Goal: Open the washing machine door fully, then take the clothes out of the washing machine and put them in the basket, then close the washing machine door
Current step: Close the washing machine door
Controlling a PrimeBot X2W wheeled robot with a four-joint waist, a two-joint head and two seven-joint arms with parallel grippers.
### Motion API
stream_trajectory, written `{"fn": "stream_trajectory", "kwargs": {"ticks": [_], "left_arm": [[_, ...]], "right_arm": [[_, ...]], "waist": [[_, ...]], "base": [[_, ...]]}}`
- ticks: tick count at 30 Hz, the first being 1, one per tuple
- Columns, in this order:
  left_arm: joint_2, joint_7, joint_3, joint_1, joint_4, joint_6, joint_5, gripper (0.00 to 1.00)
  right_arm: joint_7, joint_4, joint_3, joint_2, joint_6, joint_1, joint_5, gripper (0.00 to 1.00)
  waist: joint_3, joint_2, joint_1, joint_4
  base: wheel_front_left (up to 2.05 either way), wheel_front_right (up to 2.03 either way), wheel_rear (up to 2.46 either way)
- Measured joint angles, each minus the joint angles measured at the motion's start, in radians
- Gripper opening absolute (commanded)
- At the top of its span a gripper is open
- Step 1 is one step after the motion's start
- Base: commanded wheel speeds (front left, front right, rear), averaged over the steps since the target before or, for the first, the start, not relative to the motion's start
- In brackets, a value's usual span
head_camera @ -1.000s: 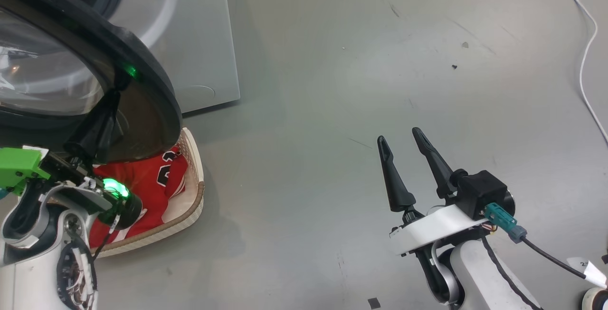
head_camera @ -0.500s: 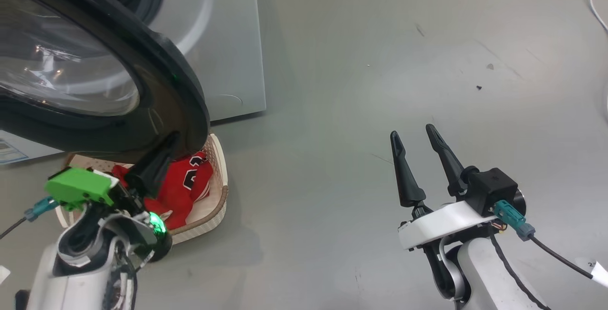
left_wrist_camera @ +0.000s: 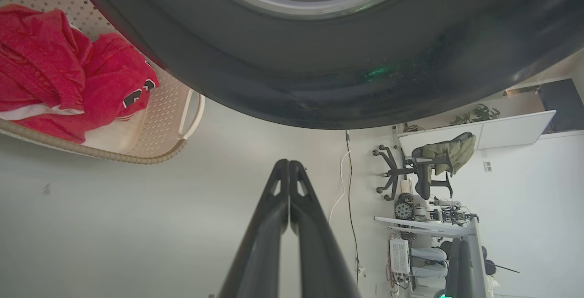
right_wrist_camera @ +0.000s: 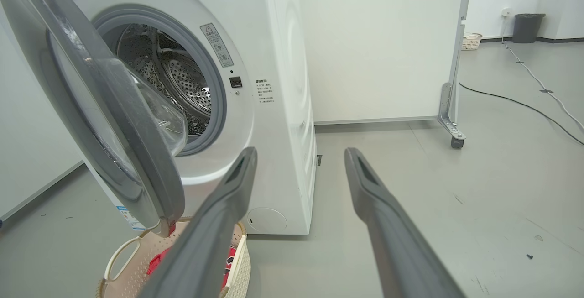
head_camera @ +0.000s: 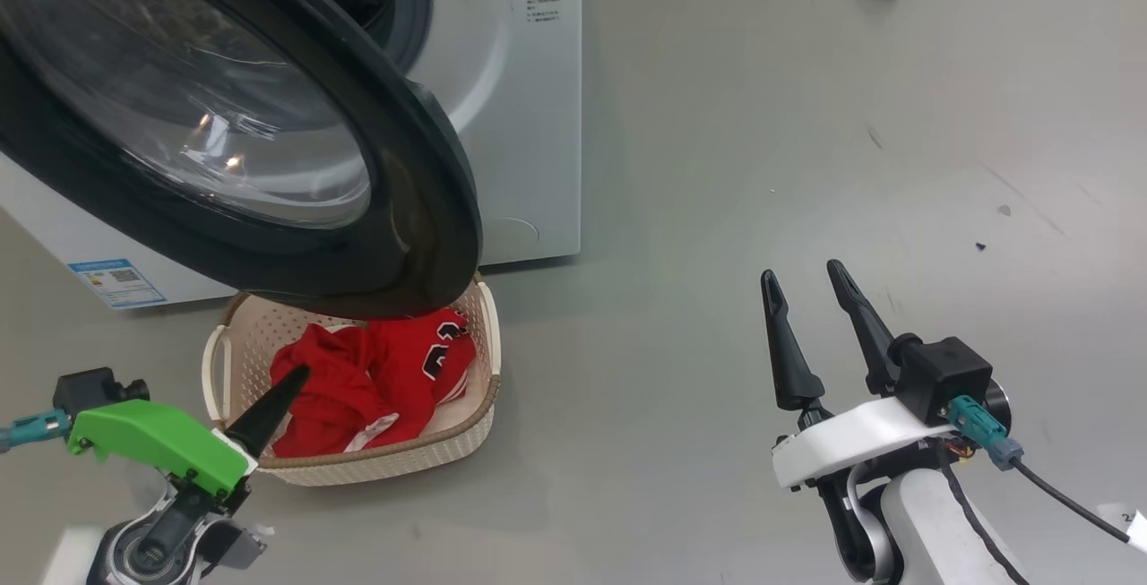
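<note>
The white washing machine (head_camera: 520,119) stands at the upper left, and its steel drum (right_wrist_camera: 182,79) shows through the opening. The washing machine door (head_camera: 421,173), with its black rim and glass bowl, stands swung out over the basket (head_camera: 394,460). Red clothes (head_camera: 376,379) with white trim lie heaped in the basket. My left gripper (head_camera: 296,376) is shut and holds nothing; its tip is over the basket's near left side, below the door rim (left_wrist_camera: 319,83) and apart from it. My right gripper (head_camera: 800,273) hangs open over bare floor to the right, far from the machine.
A blue label (head_camera: 116,280) sits low on the machine's front. To the right of the machine stands a white partition on a castor (right_wrist_camera: 451,140). A cable (right_wrist_camera: 524,101) runs across the grey floor beyond it. Desks and an office chair (left_wrist_camera: 424,165) stand far off.
The head view has shifted, so more of the machine and basket show. My shut left gripper has come away from the door's lower rim and now sits lower. The right gripper stays open.
</note>
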Motion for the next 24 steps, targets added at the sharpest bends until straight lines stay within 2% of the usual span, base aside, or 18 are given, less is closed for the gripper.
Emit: {"fn": "stream_trajectory", "kwargs": {"ticks": [11,16,24], "left_arm": [[0.060,-0.213,-0.027,0.060,-0.075,-0.008,0.274,0.00],[0.112,-0.329,-0.041,0.094,-0.119,-0.008,0.426,0.00],[0.129,-0.477,-0.082,0.140,-0.155,-0.008,0.591,0.00]], "right_arm": [[0.000,0.009,-0.013,0.000,0.008,0.055,0.000,1.00],[0.000,0.008,-0.016,0.001,0.012,0.065,-0.004,1.00],[0.000,0.006,-0.028,0.001,0.017,0.086,-0.006,1.00]], "waist": [[-0.076,0.0000,0.0000,0.093],[-0.104,0.0000,0.0000,0.128],[-0.131,0.0000,0.0000,0.172]], "base": [[0.00,0.00,0.00],[0.00,0.00,0.00],[0.00,0.00,0.00]]}}
